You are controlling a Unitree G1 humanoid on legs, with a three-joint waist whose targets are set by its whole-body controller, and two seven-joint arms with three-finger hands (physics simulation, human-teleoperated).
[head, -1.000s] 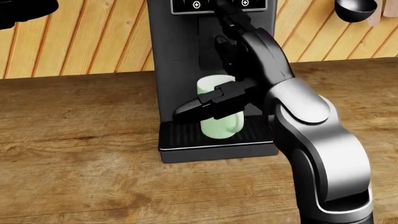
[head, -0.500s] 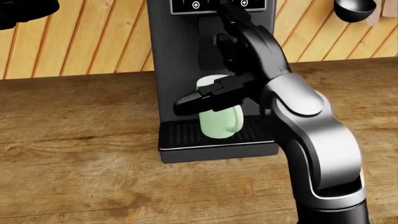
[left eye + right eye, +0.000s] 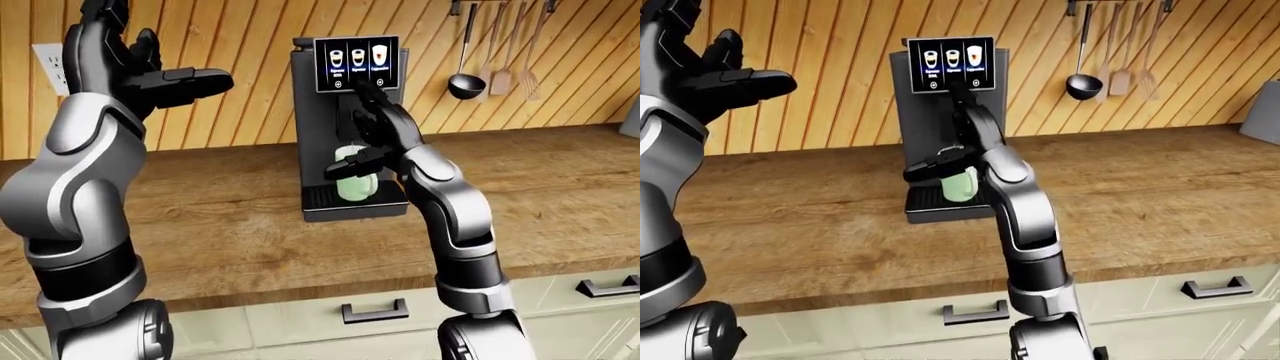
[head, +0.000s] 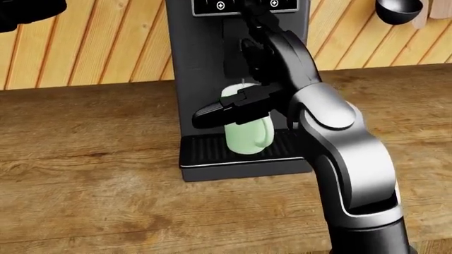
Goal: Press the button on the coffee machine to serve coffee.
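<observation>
While our right hand (image 3: 372,127) reaches up with fingers spread, one fingertip (image 3: 358,85) meets the button row under the coffee machine (image 3: 318,135) screen, and a lower finger crosses the green mug (image 4: 247,132) on its drip tray. Our left hand (image 3: 150,71) hovers spread, well apart.

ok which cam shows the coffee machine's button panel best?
Left-eye view: the whole button panel shows, three drink icons above, the right hand just below. Right-eye view shows it too, about the same size. Head view crops it to the bottom strip at the top edge.
</observation>
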